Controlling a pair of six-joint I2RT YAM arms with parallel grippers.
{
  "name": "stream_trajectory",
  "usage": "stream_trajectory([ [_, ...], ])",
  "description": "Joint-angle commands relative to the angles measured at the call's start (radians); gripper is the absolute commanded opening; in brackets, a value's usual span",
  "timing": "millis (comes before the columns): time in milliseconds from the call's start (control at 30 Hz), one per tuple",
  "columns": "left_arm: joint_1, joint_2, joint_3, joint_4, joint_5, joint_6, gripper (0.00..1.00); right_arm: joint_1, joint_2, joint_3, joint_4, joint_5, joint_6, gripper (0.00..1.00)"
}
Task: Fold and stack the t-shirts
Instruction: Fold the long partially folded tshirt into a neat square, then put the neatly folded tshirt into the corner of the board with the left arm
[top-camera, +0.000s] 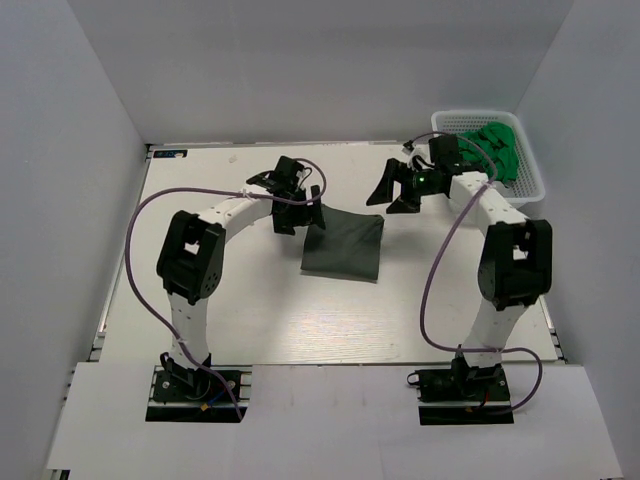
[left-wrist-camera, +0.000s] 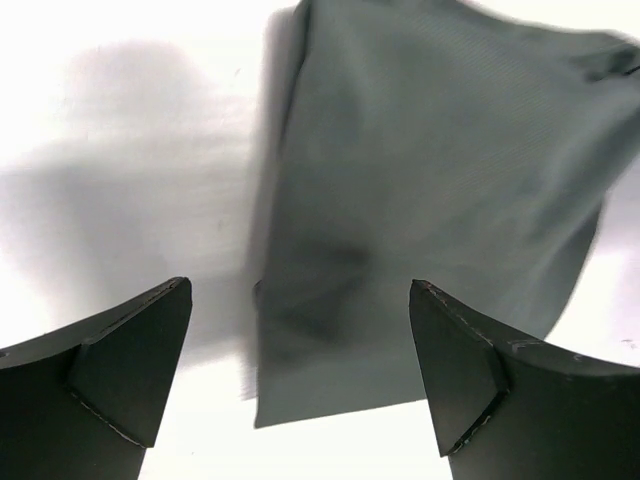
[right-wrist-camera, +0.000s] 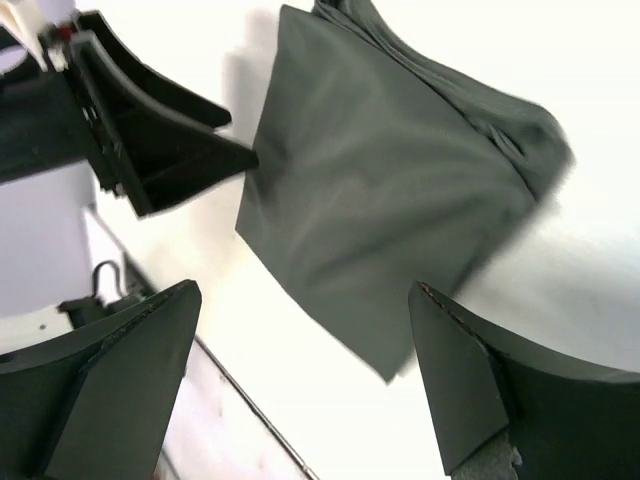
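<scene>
— Charcoal-grey and folded into a flat rectangle, the dark cloth t-shirt (top-camera: 343, 246) is laid near the middle of the white table (top-camera: 230, 310).

— And the black two-finger left gripper (top-camera: 300, 205)?

— It is held over the far left corner of that shirt, jaws spread wide. In the left wrist view the dark cloth t-shirt (left-wrist-camera: 430, 200) is seen lying beneath and beyond the left gripper (left-wrist-camera: 300, 285), and nothing is caught between the fingers. Whether a fingertip is brushing the cloth cannot be told; the view is blurred.

— What is shown on the other side?

— The black two-finger right gripper (top-camera: 395, 190) is raised just off the shirt's far right corner, clear of it. Its jaws are also parted wide and nothing is held. From the right wrist view the dark cloth t-shirt (right-wrist-camera: 390, 210) is framed between the fingers of the right gripper (right-wrist-camera: 300, 290), with the left gripper (right-wrist-camera: 150, 140) seen beside the cloth's edge.

— And the rest of the laundry?

— Bright emerald-green cloth t-shirts (top-camera: 497, 148) are heaped, unfolded, inside the white plastic lattice basket (top-camera: 530, 185), which is set at the table's far right corner, well apart from the folded one.
</scene>
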Motion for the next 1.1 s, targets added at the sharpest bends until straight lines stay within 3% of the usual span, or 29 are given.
stream_trajectory([
  [0,-0.012,0.033,0.066,0.005,-0.042,0.024,1.00,-0.007,-0.095,-0.031,-0.107,0.166,-0.019,0.90],
  [100,-0.021,0.064,0.090,-0.004,-0.064,0.038,1.00,-0.008,-0.146,-0.059,-0.136,0.317,-0.005,0.90],
  [433,-0.072,0.170,0.111,-0.029,-0.142,0.057,0.57,-0.016,-0.285,-0.120,-0.165,0.377,0.010,0.90],
  [533,-0.093,0.193,0.132,-0.080,-0.230,0.067,0.31,-0.017,-0.315,-0.157,-0.159,0.421,-0.011,0.90],
  [567,-0.108,0.207,0.132,-0.098,-0.282,0.067,0.13,-0.022,-0.318,-0.164,-0.162,0.438,-0.005,0.90],
  [633,-0.119,0.207,0.132,-0.128,-0.340,0.078,0.02,-0.031,-0.331,-0.187,-0.164,0.478,-0.007,0.90],
  [833,-0.098,0.216,0.171,-0.233,-0.535,0.028,0.00,-0.046,-0.355,-0.221,-0.162,0.498,-0.008,0.90],
  [1067,0.028,0.165,0.211,-0.282,-0.684,0.069,0.00,-0.066,-0.373,-0.231,-0.173,0.575,-0.019,0.90],
])
